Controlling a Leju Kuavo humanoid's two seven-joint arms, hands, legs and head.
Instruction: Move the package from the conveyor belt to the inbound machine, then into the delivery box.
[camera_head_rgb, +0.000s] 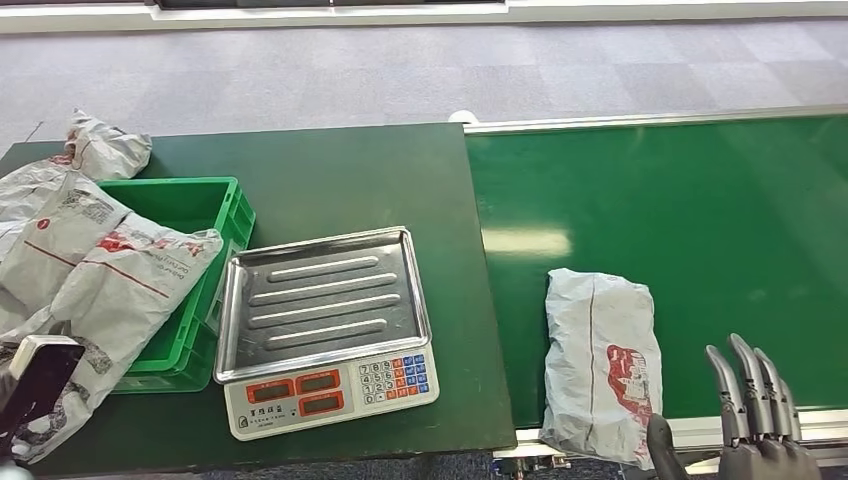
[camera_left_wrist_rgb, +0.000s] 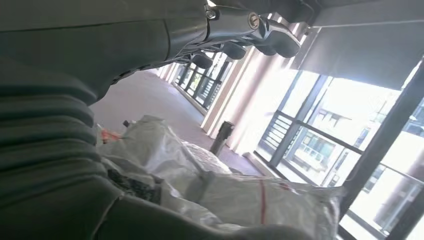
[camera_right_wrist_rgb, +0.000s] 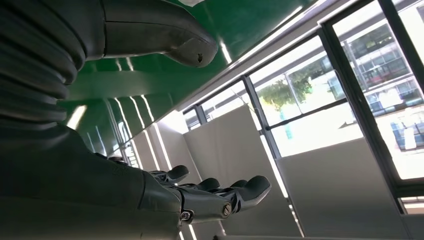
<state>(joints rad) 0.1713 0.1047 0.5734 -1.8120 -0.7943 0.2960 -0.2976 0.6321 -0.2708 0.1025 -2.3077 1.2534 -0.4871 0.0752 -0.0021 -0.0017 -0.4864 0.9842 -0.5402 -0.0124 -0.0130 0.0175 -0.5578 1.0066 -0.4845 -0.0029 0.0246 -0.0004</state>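
Observation:
A grey-white package (camera_head_rgb: 600, 365) with a red print lies on the green conveyor belt (camera_head_rgb: 700, 220), near the belt's front edge. My right hand (camera_head_rgb: 745, 425) is just right of the package at the front edge, apart from it, fingers stretched out and holding nothing. In the right wrist view that hand (camera_right_wrist_rgb: 165, 190) has its thumb and fingers (camera_right_wrist_rgb: 240, 192) spread wide over the belt (camera_right_wrist_rgb: 240, 20). The inbound machine, a scale with a steel tray (camera_head_rgb: 320, 300), stands on the dark green table. My left hand (camera_left_wrist_rgb: 150, 40) is open above bagged packages (camera_left_wrist_rgb: 240, 195).
A green delivery box (camera_head_rgb: 205, 215) sits left of the scale, with several grey packages (camera_head_rgb: 100, 270) heaped over its left side and the table. A steel rail (camera_head_rgb: 640, 120) borders the belt's far edge. Grey floor lies beyond.

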